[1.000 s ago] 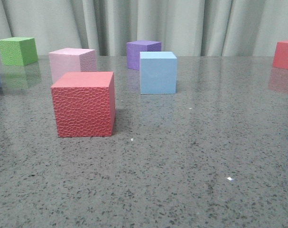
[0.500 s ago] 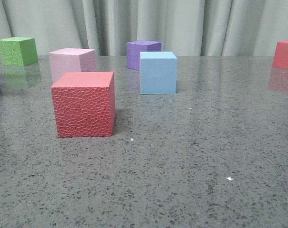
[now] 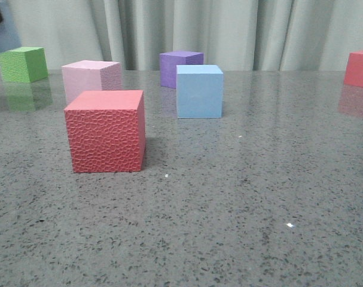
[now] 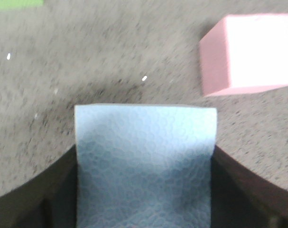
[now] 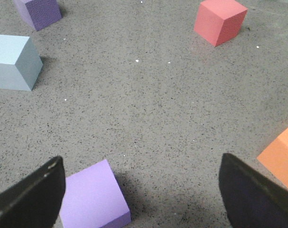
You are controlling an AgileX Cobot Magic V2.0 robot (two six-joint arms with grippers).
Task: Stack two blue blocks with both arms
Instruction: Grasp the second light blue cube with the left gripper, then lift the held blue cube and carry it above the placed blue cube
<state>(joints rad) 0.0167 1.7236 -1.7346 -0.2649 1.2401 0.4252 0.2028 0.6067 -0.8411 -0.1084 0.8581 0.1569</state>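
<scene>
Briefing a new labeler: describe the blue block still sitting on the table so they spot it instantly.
In the front view, start at the big textured red cube near the table's middle-left. Look right and farther back: the blue block stands in front of the dark purple cube. It is the only pale sky-blue, smooth-faced cube resting there.

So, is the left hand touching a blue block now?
Touching. The left wrist view shows the blue block pressed between both fingers of the left hand.
</scene>
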